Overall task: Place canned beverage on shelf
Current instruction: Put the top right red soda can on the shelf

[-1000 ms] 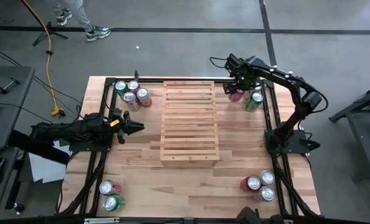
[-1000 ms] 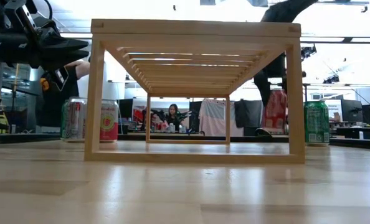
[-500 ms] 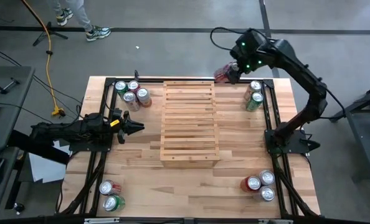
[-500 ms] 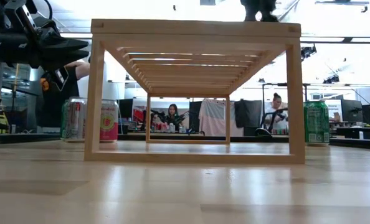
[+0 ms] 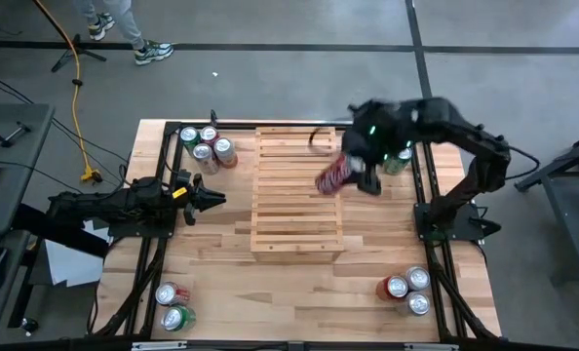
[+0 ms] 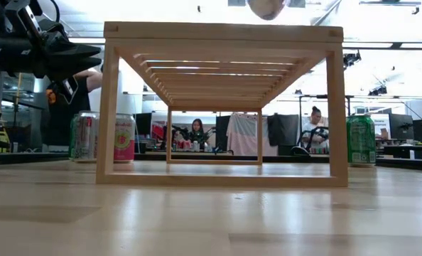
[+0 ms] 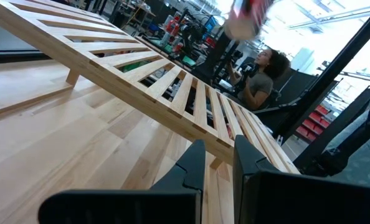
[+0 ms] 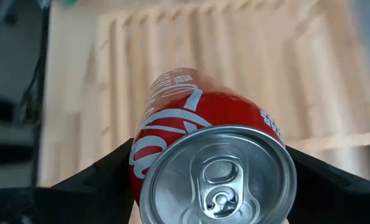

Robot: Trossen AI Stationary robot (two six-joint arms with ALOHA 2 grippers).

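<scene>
Right gripper (image 5: 353,175) is gripping a red can (image 5: 332,175), fingers spread wide around its body, one on each side. It is holding the can tilted in the air over the right side of the shelf (image 5: 296,190), not touching the slats. Left gripper (image 5: 212,200) is sitting pinched together with nothing in it, waiting over the table's left side, pointing toward the shelf and well apart from it.

Right wrist view is showing what the overhead one can't: the can's silver top with pull tab facing the camera, white script on the red side (image 8: 200,134), dark fingers (image 8: 101,171) pressing the can's sides, shelf slats (image 8: 135,56) blurred beneath. Low view is catching only the can's rounded bottom (image 6: 266,7) hanging just above the shelf's top edge (image 6: 222,30); it is also showing cans standing behind the shelf at both sides. Left wrist view is looking along the slats (image 7: 172,87) past its own closed fingers (image 7: 197,165), with the can (image 7: 247,15) blurred high up.

Pale wooden table (image 5: 212,263) with black frame is carrying can clusters: back left (image 5: 204,146), front left (image 5: 173,304), front right (image 5: 406,290), plus a green one (image 5: 399,159) beside the right arm. Grey floor all round, yellow cable (image 5: 78,88) lying at left, a person's shoes (image 5: 153,51) at the far edge. People are sitting at desks (image 6: 197,134) in the background.
</scene>
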